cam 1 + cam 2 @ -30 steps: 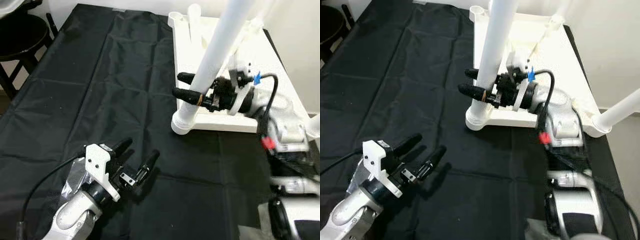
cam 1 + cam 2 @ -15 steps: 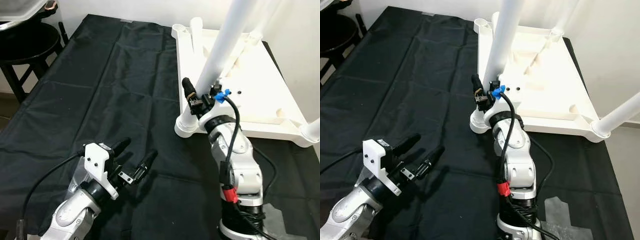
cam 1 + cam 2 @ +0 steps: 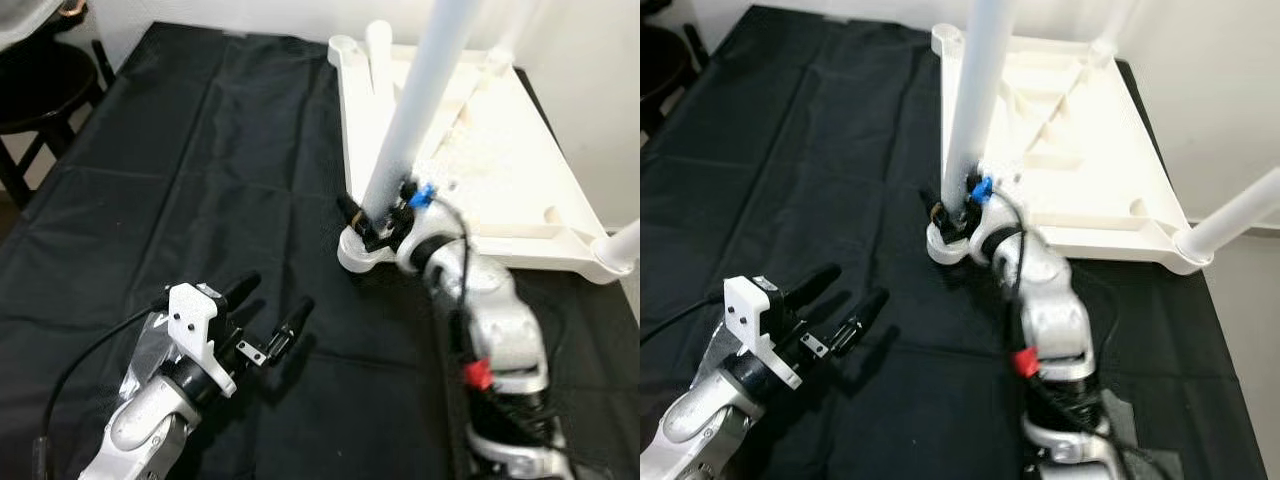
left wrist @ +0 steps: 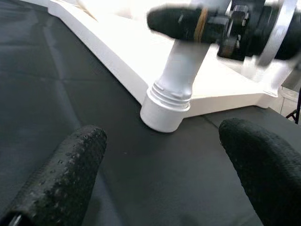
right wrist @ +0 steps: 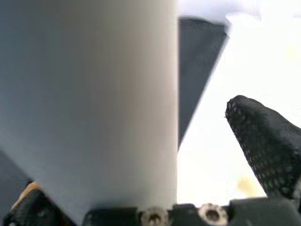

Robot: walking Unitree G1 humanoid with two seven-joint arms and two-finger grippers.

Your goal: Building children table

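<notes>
The white children's table top (image 3: 500, 150) lies upside down on black cloth. A white leg (image 3: 415, 110) stands up from its near left corner socket (image 3: 360, 250). My right gripper (image 3: 375, 215) straddles the leg just above the socket. In the right wrist view the leg (image 5: 89, 103) lies against one side, and a gap shows between it and the other finger (image 5: 263, 141), so the gripper is open. My left gripper (image 3: 277, 295) hovers low over the cloth to the near left, open and holding nothing, its fingers (image 4: 61, 174) pointing at the socket (image 4: 164, 110).
Black cloth (image 3: 200, 180) covers the work surface to the left of the table top. A second white leg (image 3: 625, 245) sticks out at the top's near right corner, and a short white tube (image 3: 378, 40) lies near its far left corner. A dark stool (image 3: 40, 80) is at the far left.
My right wrist has turned around the leg and slid down toward the socket. The head camera has shifted. The left gripper holds its place.
</notes>
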